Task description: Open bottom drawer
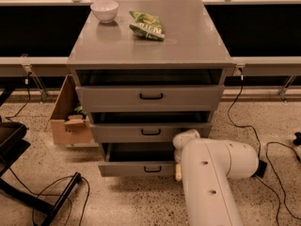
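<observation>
Hand (178, 171) is seen beside the flat grey bottom drawer (131, 168), masked by the smooth white arm (211, 182); its grip cannot be told.

The bottom drawer (124, 168) is showing a matt grey front and a black handle (152, 169). The claw (178, 172), sitting at its right end, is looking like pale smooth plastic beside the smooth white arm (211, 173). The grey surface (188, 36) is giving a faint sheen, carrying a crinkled glossy bag (147, 25).

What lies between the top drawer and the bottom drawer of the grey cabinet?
The middle drawer, slightly open, as the camera view shows. The gripper is at the bottom drawer's right end.
</observation>
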